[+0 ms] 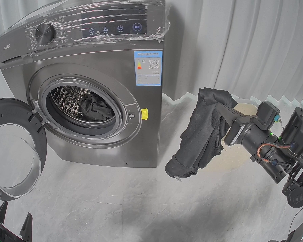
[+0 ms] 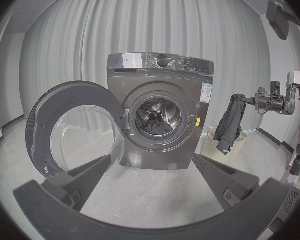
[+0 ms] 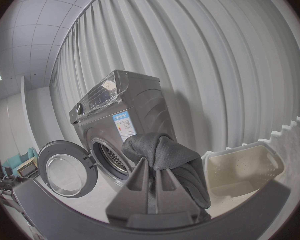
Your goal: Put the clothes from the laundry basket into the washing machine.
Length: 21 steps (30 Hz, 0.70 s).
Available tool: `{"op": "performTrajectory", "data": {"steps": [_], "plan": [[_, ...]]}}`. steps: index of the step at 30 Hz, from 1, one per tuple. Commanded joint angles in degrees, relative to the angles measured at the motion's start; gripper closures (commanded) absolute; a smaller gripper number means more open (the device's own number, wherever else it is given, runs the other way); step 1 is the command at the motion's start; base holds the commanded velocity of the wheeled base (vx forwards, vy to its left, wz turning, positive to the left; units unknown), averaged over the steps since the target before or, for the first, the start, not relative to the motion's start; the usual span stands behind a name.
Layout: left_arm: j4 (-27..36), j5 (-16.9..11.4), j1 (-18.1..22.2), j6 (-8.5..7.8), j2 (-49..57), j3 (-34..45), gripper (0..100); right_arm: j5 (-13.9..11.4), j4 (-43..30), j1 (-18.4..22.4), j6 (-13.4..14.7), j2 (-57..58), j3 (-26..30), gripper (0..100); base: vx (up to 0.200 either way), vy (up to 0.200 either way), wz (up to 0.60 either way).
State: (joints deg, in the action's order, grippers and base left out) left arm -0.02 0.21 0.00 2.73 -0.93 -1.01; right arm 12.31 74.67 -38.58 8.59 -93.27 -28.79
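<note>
A grey front-loading washing machine (image 1: 101,71) stands with its round door (image 1: 13,148) swung open to the left. One dark garment (image 1: 95,109) lies inside the drum (image 2: 156,114). To the machine's right, my right gripper (image 1: 222,110) is shut on a black garment (image 1: 202,135) that hangs in the air above the cream laundry basket (image 1: 242,108). In the right wrist view the cloth (image 3: 163,154) bunches over the closed fingers (image 3: 140,180), and the basket (image 3: 243,170) looks hollow. My left gripper (image 2: 150,174) stays low in front of the machine, open and holding nothing.
White curtains (image 1: 239,34) cover the wall behind the machine and basket. The pale floor (image 1: 124,199) in front of the machine is bare. The open door juts out toward the left arm's side.
</note>
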Motion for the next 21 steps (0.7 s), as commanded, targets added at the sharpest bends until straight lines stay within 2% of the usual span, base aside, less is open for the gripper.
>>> {"op": "performTrajectory", "data": {"steps": [1, 5, 11, 20, 21], "plan": [[0.0, 0.1, 0.0, -0.01, 0.8, 0.8, 0, 0.0, 0.0, -0.2, 0.0, -0.1, 0.1, 100, 0.0, 0.2, 0.0], [0.0, 0.0, 0.0, -0.01, 0.8, 0.8, 0, 0.2, 0.0, -0.3, 0.0, -0.1, 0.1, 100, 0.0, 0.2, 0.0], [0.0, 0.0, 0.0, -0.01, 0.8, 0.8, 0, 0.3, 0.0, -0.4, 0.0, -0.2, 0.1, 100, 0.0, 0.0, 0.0], [0.0, 0.1, 0.0, -0.09, 0.8, 0.8, 0, 0.2, 0.0, -0.4, 0.0, -0.2, 0.5, 100, -0.2, 0.0, 0.0], [0.0, 0.1, 0.0, -0.01, 0.8, 0.8, 0, 0.2, 0.0, -0.4, 0.0, -0.2, 0.5, 100, 0.0, 0.0, 0.0]]}}
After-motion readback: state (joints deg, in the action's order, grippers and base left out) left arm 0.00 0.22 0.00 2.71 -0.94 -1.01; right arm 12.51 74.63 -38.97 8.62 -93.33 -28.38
